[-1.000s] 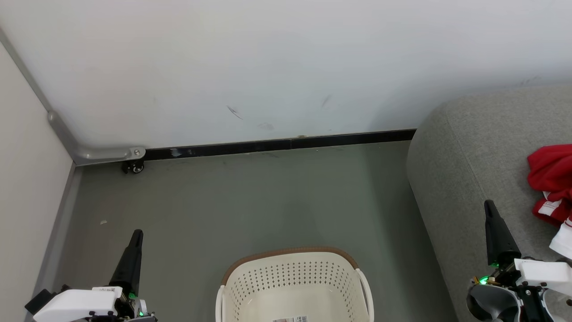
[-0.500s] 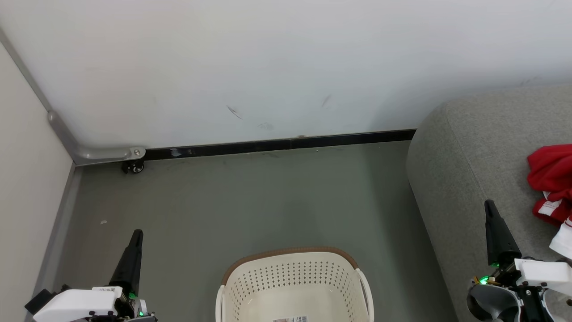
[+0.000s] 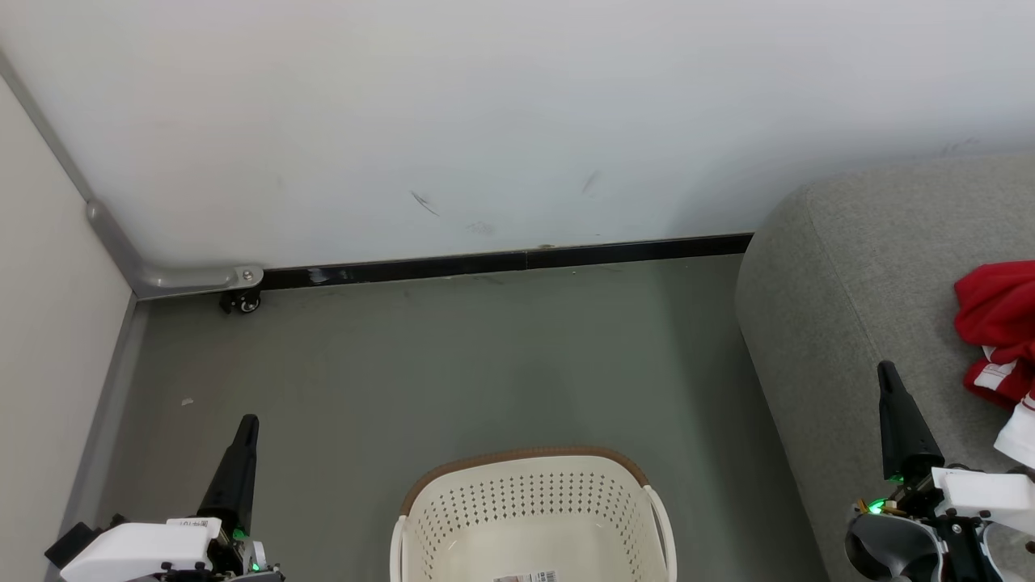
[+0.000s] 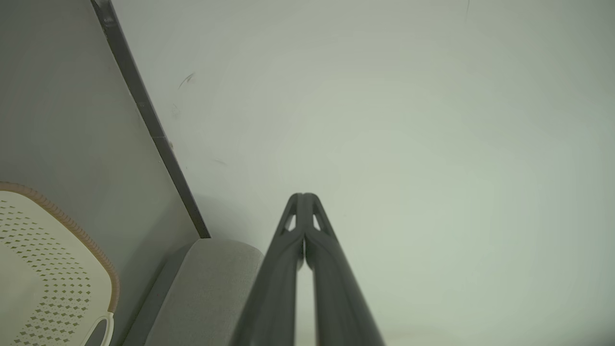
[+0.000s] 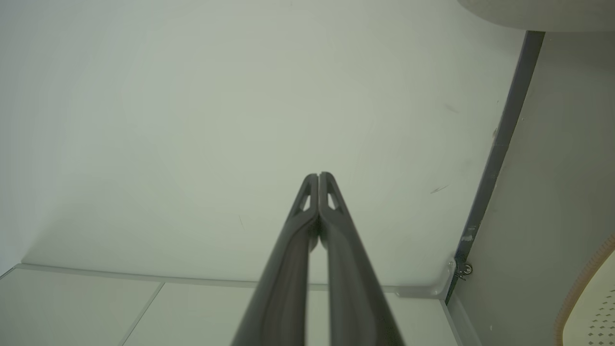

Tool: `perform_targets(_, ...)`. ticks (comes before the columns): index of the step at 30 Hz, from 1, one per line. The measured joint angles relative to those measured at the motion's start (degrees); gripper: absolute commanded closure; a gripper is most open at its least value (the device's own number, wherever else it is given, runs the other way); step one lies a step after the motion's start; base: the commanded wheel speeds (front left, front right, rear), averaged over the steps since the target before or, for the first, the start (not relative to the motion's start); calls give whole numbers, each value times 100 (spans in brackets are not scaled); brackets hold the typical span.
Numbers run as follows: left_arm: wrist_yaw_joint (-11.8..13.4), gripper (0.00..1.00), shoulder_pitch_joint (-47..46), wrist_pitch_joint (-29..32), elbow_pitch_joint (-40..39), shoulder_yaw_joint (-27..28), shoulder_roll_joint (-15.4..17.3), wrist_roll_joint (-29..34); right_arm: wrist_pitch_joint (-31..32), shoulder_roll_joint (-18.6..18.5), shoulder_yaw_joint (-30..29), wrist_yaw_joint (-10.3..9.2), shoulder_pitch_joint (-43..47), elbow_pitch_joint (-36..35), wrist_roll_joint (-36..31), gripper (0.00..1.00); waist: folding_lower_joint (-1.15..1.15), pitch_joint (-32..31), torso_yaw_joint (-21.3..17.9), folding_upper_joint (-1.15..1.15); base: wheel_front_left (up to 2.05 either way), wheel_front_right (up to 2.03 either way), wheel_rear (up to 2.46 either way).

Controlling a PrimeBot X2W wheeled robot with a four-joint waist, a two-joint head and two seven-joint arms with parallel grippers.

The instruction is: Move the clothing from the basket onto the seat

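Cream perforated plastic basket (image 3: pixel 525 495), 6 o'clock, seemingly emptied; red white-trimmed clothing (image 3: pixel 993 319) on grey woven seat (image 3: pixel 849 283), 3 o'clock; my left gripper (image 3: pixel 248 422) and right gripper (image 3: pixel 887 369) closed, empty.

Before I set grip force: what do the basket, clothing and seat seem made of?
Basket: probably moulded plastic, smooth cream, perforated walls, brown band at rim. Clothing: soft red fabric, crumpled in folds. Seat: grey woven upholstery, matte, rounded padded edge.

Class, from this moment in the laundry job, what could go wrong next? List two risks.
The cream perforated plastic basket is cut off at the head view's bottom edge, so a leftover garment could go unseen.
The red-and-white fabric clothing on the grey woven sofa lies close to the shut right pincer; swinging that arm might drag it off.
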Motion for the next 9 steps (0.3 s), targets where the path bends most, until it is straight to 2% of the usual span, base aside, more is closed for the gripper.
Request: perform_targets(9,0,100,0,0,-5,0,0,0,5,2,-4,0,0,0,0,100,0,0,0,0,0,0,0)
